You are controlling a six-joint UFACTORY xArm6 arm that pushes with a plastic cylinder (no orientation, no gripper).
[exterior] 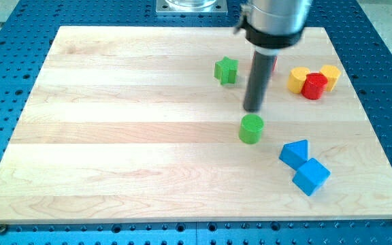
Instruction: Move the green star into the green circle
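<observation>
While my tip (254, 109) stands just above the green circle (251, 128), the green star (226, 70) sits apart toward the view's top-left, untouched. No hand here, only a bare rod, holding nothing. Approach step, I judge: next, get behind the star's top-left side and push down-right.

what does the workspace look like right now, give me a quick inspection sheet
surface: pale wooden board lying on a blue perforated table.
job's things: green star toward the view's top; green circle below it and slightly to the view's right, apart.
clutter: two yellow blocks touching a red cylinder; blue triangle against a blue cube; a red block mostly hidden behind the rod.
end effector: my tip stands just above the green circle, right of and below the star.
cables: nothing seen.
surroundings: metal mount at the view's top.
</observation>
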